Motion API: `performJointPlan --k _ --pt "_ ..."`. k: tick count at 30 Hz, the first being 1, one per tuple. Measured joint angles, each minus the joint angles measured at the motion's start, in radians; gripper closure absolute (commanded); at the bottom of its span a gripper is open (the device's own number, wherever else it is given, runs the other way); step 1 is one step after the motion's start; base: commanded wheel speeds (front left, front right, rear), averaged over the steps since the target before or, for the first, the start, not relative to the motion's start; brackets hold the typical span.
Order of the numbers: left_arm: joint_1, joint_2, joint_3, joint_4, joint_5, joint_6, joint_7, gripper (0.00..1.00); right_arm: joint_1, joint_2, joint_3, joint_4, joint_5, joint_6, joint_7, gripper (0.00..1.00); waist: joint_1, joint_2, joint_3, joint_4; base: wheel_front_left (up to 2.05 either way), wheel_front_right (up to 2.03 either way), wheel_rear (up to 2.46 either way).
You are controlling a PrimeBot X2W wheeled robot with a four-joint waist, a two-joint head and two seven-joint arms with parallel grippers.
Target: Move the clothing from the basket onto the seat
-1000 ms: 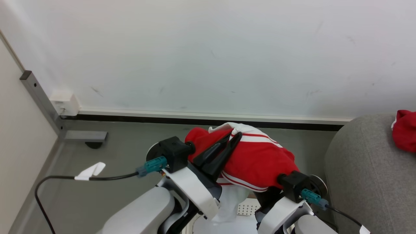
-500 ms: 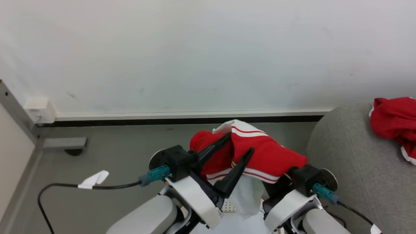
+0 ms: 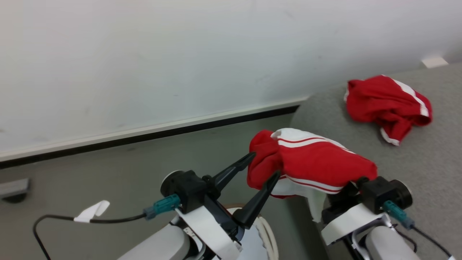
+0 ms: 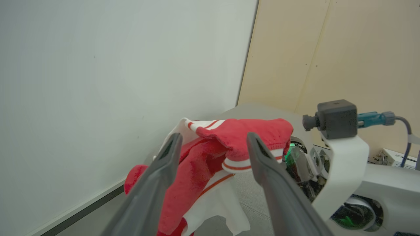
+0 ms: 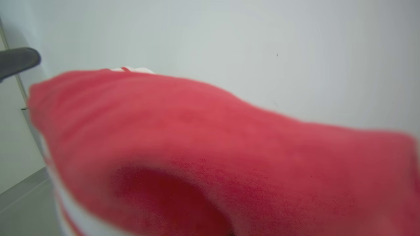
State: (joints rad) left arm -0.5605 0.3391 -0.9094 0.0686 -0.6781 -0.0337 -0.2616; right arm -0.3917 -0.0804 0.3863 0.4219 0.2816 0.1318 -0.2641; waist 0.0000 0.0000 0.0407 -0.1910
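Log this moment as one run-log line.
left tool: open, not gripping | right tool: shut on red garment, aloft at seat edge | second garment: lying on seat | placement: not yet done

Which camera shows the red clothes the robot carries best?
The head view: the carried garment shows almost whole and sharp, stripes included. The left wrist view shows most of it too, partly behind the fingers; the right wrist view gives a red blur.

One garment lies on the seat, near the wall behind. A second garment hangs above the seat's left edge, just right of the left gripper, perhaps touching its fingers.
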Motion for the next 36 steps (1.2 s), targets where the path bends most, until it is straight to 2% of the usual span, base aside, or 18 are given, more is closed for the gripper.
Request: performJointPlan --k 12,18,22,29,36 --pt "0.041 0.032 0.024 -0.029 0.054 -0.016 -0.002 0.0 0.071 -0.015 -0.127 -0.107 -0.054 0.0 0.0 1.0 0.0 0.0 0.043 -0.218 0.0 0.0 0.0" --pt "0.055 0.027 0.025 -0.021 0.081 -0.028 -0.002 0.0 0.092 -0.018 -0.149 -0.136 -0.062 0.0 0.0 1.0 0.0 0.0001 0.065 -0.291 0.0 0.0 0.0" --pt "0.06 0.021 0.029 -0.013 0.095 -0.034 -0.002 0.0 0.107 -0.022 -0.164 -0.152 -0.068 0.0 0.0 1.0 0.0 0.0 0.074 -0.308 0.0 0.0 0.0" --pt "0.07 0.009 0.039 -0.004 0.107 -0.048 -0.002 0.0 0.073 -0.056 -0.185 -0.161 -0.066 0.0 0.0 1.0 0.0 0.0 0.081 -0.297 0.0 0.0 0.0" --pt "0.064 0.037 0.043 -0.017 0.123 -0.063 -0.002 0.0 -0.04 -0.149 -0.256 -0.153 -0.063 0.0 0.011 1.0 0.0 0.0 0.142 -0.264 0.0 0.0 0.0"
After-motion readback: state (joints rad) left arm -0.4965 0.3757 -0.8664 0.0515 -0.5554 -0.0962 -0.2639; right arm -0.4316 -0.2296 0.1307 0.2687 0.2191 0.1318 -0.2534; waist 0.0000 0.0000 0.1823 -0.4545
